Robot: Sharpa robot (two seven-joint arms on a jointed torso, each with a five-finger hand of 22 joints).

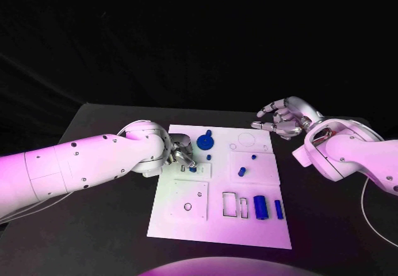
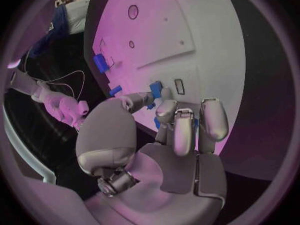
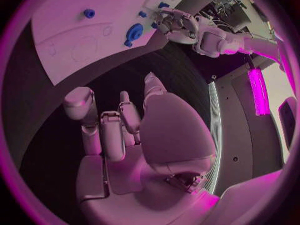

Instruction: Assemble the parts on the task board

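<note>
Two silver hands work at a black table (image 1: 108, 241), one down on the white task board (image 1: 219, 230), the other off it. Fingertips of the left hand (image 1: 181, 154) press together over a small blue part (image 1: 192, 169) at about ten o'clock from the board's centre; the wrist camera shows blue between the fingers (image 2: 181, 130), though whether the piece is truly pinched or merely touched cannot be told. Just beyond those fingers, toward twelve o'clock, a round blue part (image 1: 206, 141) lies on the board, with a tiny blue peg (image 1: 210, 156) beside it. Near the board's centre sits another small blue part (image 1: 241, 171), and at roughly five o'clock two long blue bars (image 1: 260, 207) lie side by side next to rectangular slots. The right hand (image 1: 283, 118) hovers over bare table past the board's far right corner, at about one o'clock, fingers loosely curled and apart, holding nothing.
</note>
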